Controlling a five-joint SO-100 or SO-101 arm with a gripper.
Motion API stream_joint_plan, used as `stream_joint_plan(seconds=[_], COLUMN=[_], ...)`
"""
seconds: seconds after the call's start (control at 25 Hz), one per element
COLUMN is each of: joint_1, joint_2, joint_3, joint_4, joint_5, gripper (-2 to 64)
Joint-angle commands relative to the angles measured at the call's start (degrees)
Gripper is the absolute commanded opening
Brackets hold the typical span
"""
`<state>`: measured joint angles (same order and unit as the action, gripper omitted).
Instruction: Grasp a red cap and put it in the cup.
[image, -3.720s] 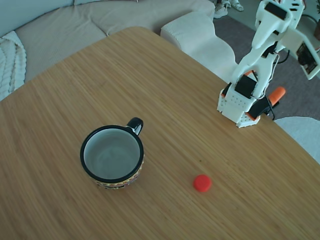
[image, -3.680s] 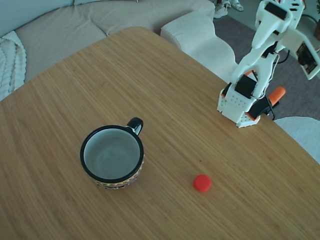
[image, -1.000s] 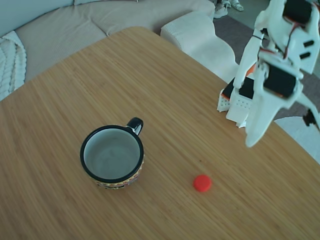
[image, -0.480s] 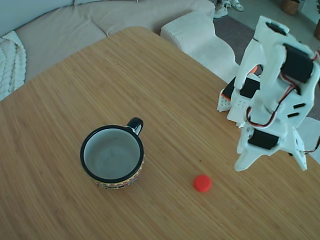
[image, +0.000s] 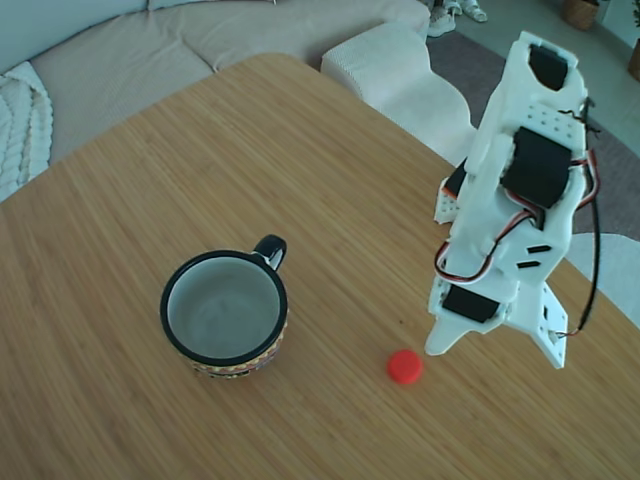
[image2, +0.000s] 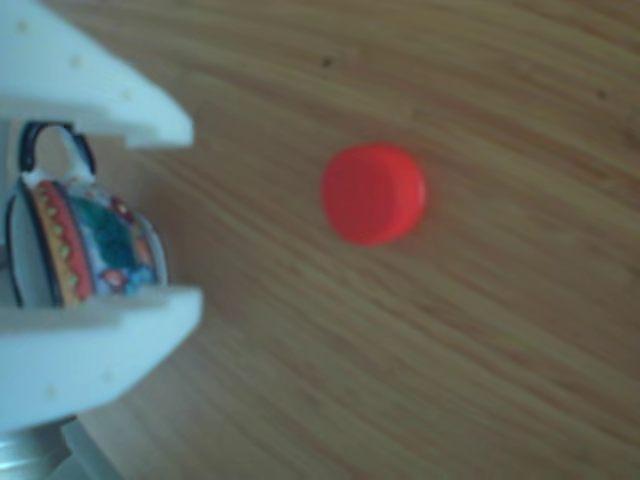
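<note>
Wooden tabletop (image: 300, 150) fills most of the fixed view, grain running diagonal; beige sofa (image: 130, 50) behind it at 11–12 o'clock. White SO-100 arm (image: 520, 190) leans in from 2 o'clock, black servos and red-black wires showing, base at the tabletop's right edge. Gripper (image: 495, 355) points down at about 4 o'clock of the frame; fingers spread apart, nothing between them, tips above the wood. In the other view two white fingers (image2: 100, 95) enter from the left edge, one high, one low, wide gap between. Cup (image: 226, 312) upright at 7 o'clock of centre, black rim, handle at its 1 o'clock, patterned band low on the outside; seen side-on through the finger gap in the other view (image2: 85, 250). Red cap (image: 404, 366) lies flat on the tabletop, well apart from the cup at the cup's 4 o'clock, just beside the nearer fingertip, not touching it. Other view: cap (image2: 373, 192) sits right of the fingers, blurred.
</note>
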<state>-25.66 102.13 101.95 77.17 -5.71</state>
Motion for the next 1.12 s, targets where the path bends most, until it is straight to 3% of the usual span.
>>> stream_joint_plan(seconds=[0.0, 0.32, 0.8, 1.08], joint_1=[0.97, 4.83, -4.13, -4.13], joint_2=[0.26, -5.10, -11.78, -11.78], joint_3=[-0.26, 2.02, -2.02, 1.85], joint_4=[-0.35, -6.42, -6.94, -11.95], joint_5=[-1.67, -3.25, -2.99, -3.25], gripper=[14.1, 14.1, 14.1, 14.1])
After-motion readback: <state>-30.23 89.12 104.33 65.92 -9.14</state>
